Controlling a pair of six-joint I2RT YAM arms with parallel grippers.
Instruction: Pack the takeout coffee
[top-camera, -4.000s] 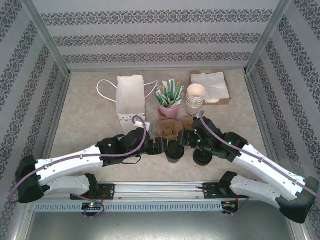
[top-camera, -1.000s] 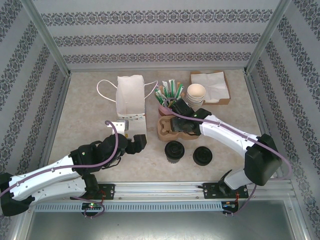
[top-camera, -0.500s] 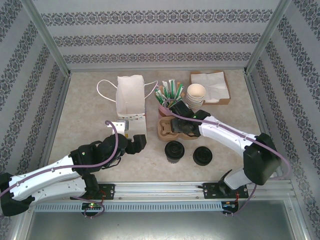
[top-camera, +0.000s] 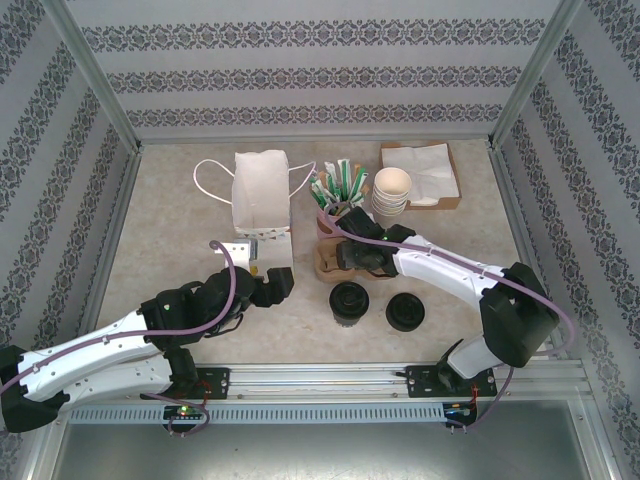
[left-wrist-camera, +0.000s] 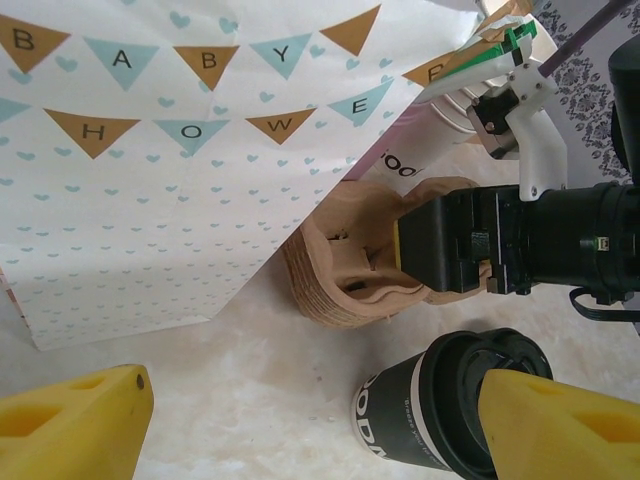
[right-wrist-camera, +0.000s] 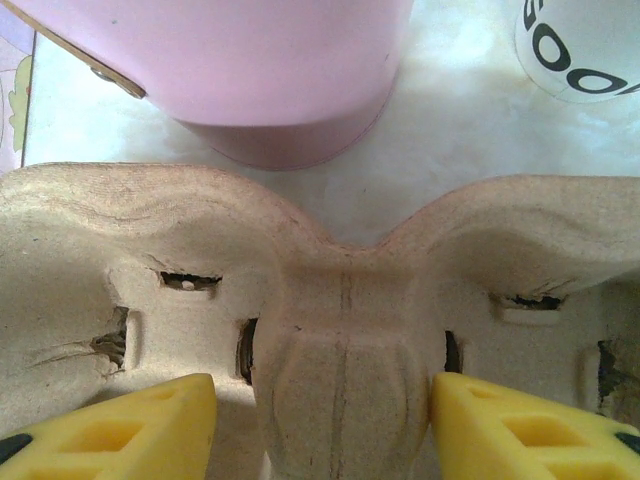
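The right gripper (right-wrist-camera: 322, 425) stands, jaws apart, astride the middle ridge of the cup carrier (right-wrist-camera: 120, 230); it should close squarely there. The left gripper (top-camera: 278, 284) is wide apart and empty; the takeout coffee (top-camera: 348, 301) stands just beside the carrier.

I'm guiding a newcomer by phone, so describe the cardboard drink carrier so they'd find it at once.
Find the white paper bag standing mid-table toward the back; right of it stands a pink cup of sticks. The carrier lies just in front of that cup, the right gripper straddling its middle hump. It alone is brown moulded pulp, unlike its smooth neighbours.
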